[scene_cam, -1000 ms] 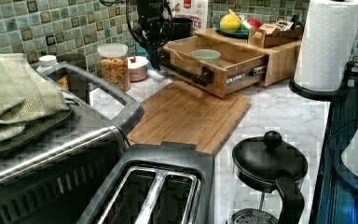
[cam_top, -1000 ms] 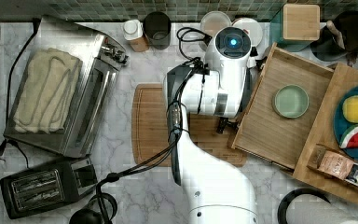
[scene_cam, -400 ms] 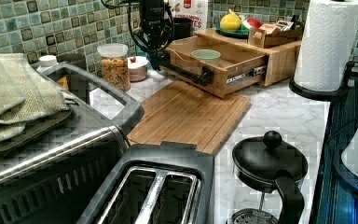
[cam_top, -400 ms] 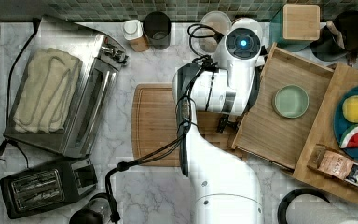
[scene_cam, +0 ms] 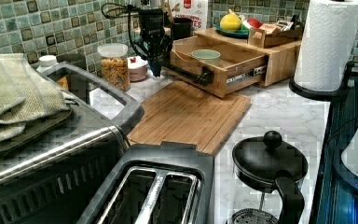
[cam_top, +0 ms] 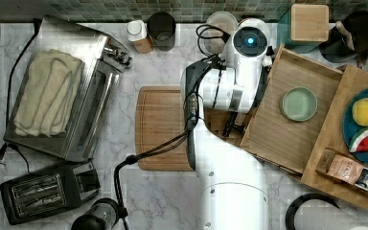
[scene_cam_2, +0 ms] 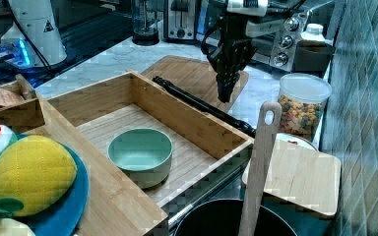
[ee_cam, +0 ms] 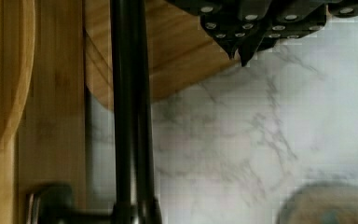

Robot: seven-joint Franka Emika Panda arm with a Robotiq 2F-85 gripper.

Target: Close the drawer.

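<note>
Arm (cam_top: 230,182): since a second ago the wrist has mostly come down, with a small shift sideways, staying near the handle's wall-side end; a judgement: it is lining up to push.
Drawer (cam_top: 268,129): pulled well out of its wooden cabinet (scene_cam: 279,56), unmoved over that second; none of the closing is done.
Cutting board (scene_cam: 191,114): flat on the marble, just in front of the drawer.
Bowl (scene_cam_2: 140,151): pale green, standing inside the drawer.
Handle (scene_cam_2: 202,105): black bar across the drawer front, untouched.
Gripper (scene_cam_2: 225,93): pointing down, just outside the bar near its wall-side end; fingertips (ee_cam: 237,49) drawn together, holding nothing, touching nothing.
</note>
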